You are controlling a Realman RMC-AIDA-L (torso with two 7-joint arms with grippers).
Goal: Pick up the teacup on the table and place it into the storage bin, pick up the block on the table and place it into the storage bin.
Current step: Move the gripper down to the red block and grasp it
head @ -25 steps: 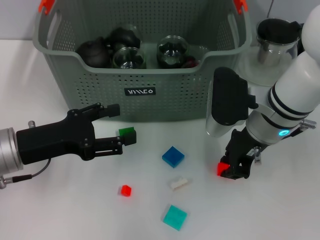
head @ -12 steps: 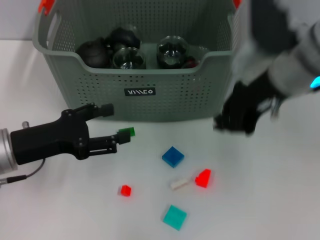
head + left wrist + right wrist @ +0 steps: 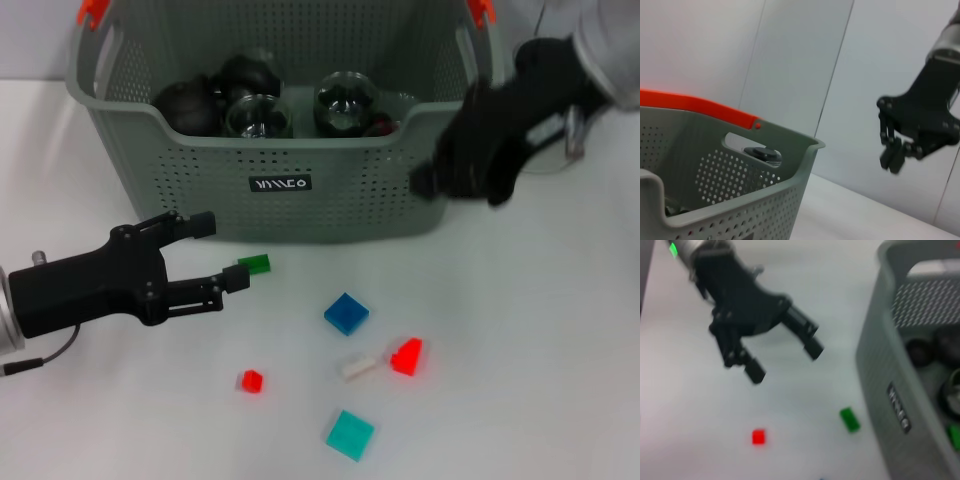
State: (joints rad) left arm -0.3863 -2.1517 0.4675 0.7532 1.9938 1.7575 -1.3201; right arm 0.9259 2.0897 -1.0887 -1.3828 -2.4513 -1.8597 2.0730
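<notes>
the right end effector (image 3: 425,185) hangs closed and empty at the storage bin (image 3: 330,205) corner; the left end effector (image 3: 222,250) gapes open above the table.

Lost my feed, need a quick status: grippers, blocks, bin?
Left gripper open, raised above the table. Right gripper empty, raised at the storage bin corner. Red block loose on the table; nothing obstructing.

Left gripper (image 3: 222,250) sits at the lower left of the head view, arm reaching in from the left edge, fingers spread wide apart and pointing right. Right gripper (image 3: 432,185) is blurred at the upper right, arm coming down from the top right corner, fingers pressed together.
</notes>
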